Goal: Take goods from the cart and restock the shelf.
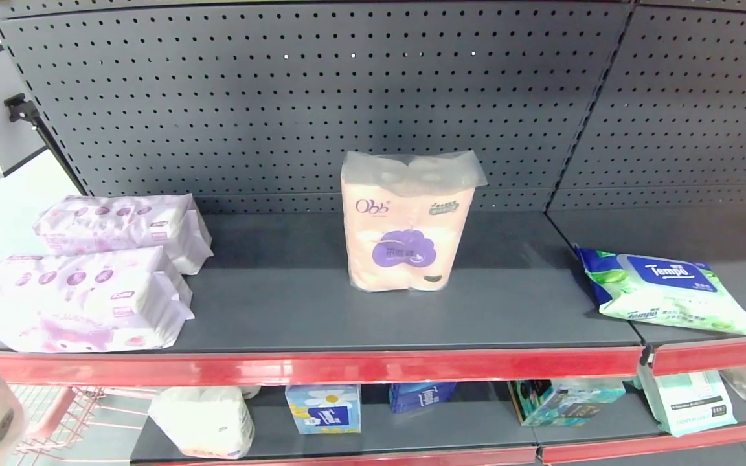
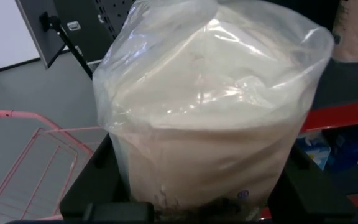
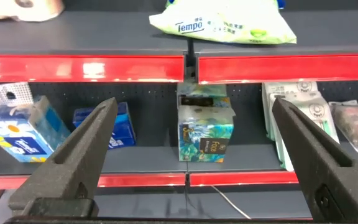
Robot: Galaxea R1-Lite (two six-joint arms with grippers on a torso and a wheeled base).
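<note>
The toilet-roll pack [image 2: 210, 112] is clamped in the left gripper [image 2: 201, 186], near the pink cart [image 2: 5, 115] and short of the shelf [image 1: 282, 304]; the right gripper [image 3: 191, 174] hangs wide open, empty. The pack's loose glossy wrap could slide in that grip, or its bulk could clip the red shelf lip [image 1: 315, 366] or topple the upright pack [image 1: 408, 223] beyond. The fingertips' contact is hidden behind the held pack, whose base is cut off.

The right gripper [image 3: 194, 104] has two dark grey fingers [image 3: 73, 162] of a matte, slightly grainy material. Each one is a long wedge, broad at the base and narrow at the tip, with flat sloped faces. The left gripper [image 2: 201, 149] is black, with similar blocky, plain fingers.
</note>
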